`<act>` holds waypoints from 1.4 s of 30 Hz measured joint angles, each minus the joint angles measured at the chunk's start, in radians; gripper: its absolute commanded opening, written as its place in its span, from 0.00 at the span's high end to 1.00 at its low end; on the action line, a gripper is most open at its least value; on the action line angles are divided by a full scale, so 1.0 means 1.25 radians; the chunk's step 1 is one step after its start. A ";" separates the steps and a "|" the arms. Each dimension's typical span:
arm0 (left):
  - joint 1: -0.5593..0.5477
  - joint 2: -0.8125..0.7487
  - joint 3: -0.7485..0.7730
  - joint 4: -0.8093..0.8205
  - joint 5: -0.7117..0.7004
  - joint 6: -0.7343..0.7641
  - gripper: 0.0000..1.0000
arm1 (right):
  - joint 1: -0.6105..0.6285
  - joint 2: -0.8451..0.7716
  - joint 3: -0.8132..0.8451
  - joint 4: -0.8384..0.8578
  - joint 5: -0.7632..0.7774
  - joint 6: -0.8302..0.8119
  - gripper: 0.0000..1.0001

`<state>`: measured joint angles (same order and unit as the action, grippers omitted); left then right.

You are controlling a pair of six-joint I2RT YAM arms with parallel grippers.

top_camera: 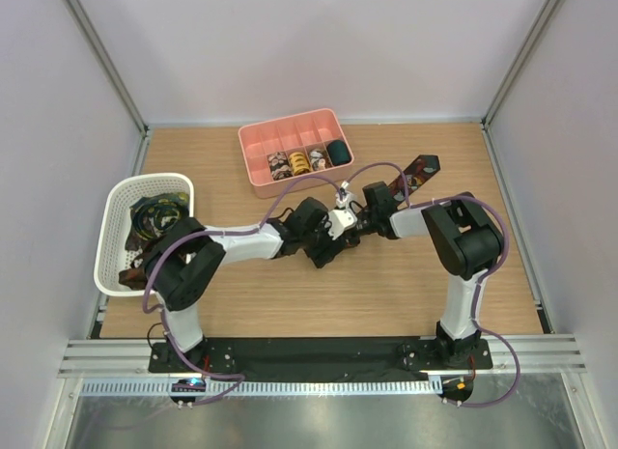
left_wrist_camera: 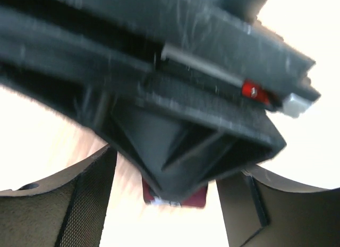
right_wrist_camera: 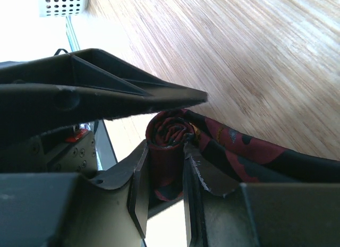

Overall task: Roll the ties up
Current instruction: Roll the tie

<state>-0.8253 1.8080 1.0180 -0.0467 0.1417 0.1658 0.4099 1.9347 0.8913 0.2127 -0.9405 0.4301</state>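
Observation:
A dark red printed tie lies on the table; its flat tail runs back and right. Its near end is rolled into a small coil. My right gripper is shut on that coil, with one finger on each side. It sits at the table's middle in the top view. My left gripper is right against it from the left. In the left wrist view the left gripper is open, its fingers wide apart. The right gripper's black body fills that view, with a dark red scrap showing below it.
A pink divided tray at the back centre holds rolled coils in its compartments. A white mesh basket at the left edge holds several loose ties. Metal frame posts and white walls bound the wooden table.

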 measured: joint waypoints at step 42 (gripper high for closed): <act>-0.002 0.037 0.054 -0.069 0.025 0.023 0.74 | -0.031 0.011 0.000 -0.002 -0.011 0.013 0.76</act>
<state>-0.8280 1.8545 1.0855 -0.1333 0.1730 0.1944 0.3717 1.9480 0.8917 0.2096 -0.9539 0.4469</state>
